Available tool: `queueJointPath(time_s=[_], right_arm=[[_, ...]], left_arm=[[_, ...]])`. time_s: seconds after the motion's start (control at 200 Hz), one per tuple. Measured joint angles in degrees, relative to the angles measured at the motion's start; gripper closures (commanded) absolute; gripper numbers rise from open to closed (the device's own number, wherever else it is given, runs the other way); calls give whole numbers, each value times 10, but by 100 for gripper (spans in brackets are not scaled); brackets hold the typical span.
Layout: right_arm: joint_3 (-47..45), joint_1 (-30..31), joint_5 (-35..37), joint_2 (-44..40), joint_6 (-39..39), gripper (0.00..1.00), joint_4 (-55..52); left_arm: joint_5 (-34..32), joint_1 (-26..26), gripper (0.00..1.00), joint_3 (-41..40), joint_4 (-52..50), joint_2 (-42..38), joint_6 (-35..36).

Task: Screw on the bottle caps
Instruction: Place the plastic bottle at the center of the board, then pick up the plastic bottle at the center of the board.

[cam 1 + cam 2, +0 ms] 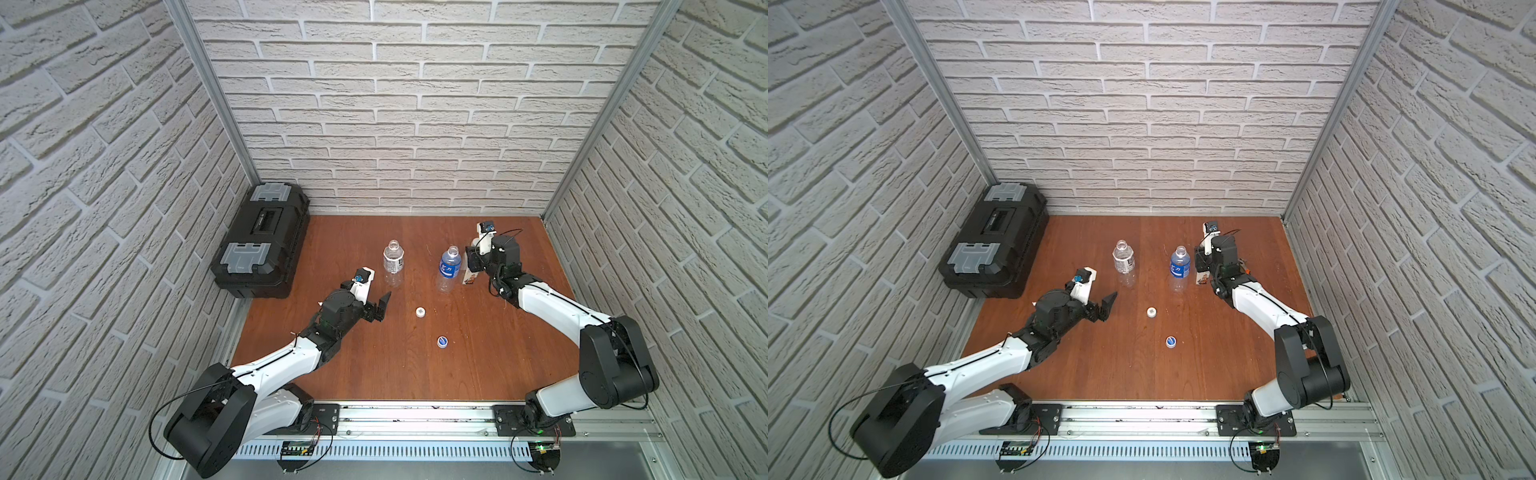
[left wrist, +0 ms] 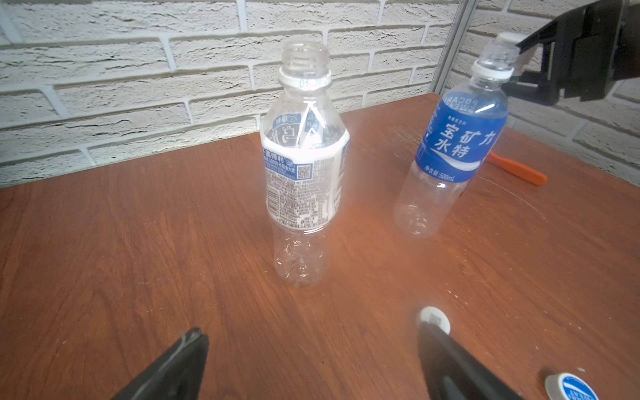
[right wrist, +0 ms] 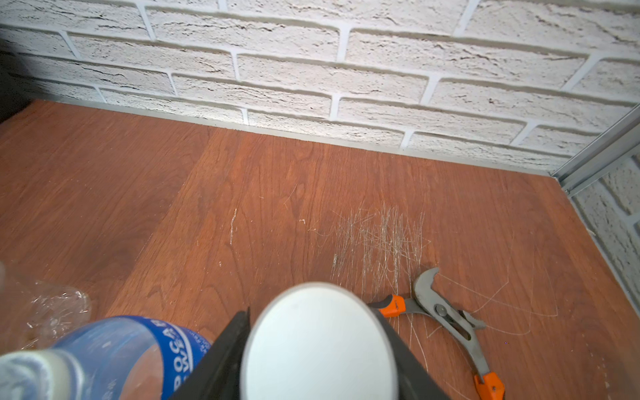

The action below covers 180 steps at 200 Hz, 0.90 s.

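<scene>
My left gripper stands wide open, empty, facing the uncapped white-labelled clear plastic bottle. My right gripper straddles the wide white round cap above the squarish brown-and-white-labelled bottle; whether it clamps, I cannot tell. The blue-labelled clear bottle stands uncapped just beside. The small white cap and the blue cap lie on the brown wooden table.

**Bright, even light from above; wide-angle distortion.**
Walls bow toward the edges in both top views; shadows on the table are faint. Right wrist view: cap and bottle at the lower edge are blurred.
</scene>
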Motion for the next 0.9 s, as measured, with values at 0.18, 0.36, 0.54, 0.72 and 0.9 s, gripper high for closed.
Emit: queueJointPath(time_s=[0.18,0.36,0.54,0.72,0.9], right_arm=[[-1,0,-2,-11,-2,2,-15],[-22,0,13,-69,-10,0,-27],[-28,0,30,-160,-28,2,-87],[28,39,-35,-217,-47,7,-174],[146,157,-102,-135,-57,12,-201]], left_arm=[[4,0,2,0,0,0,2],[6,0,2,0,-1,-1,9],[5,5,2,-1,-2,-13,27],[9,27,2,-9,0,-15,38],[17,56,2,-30,11,-15,38]])
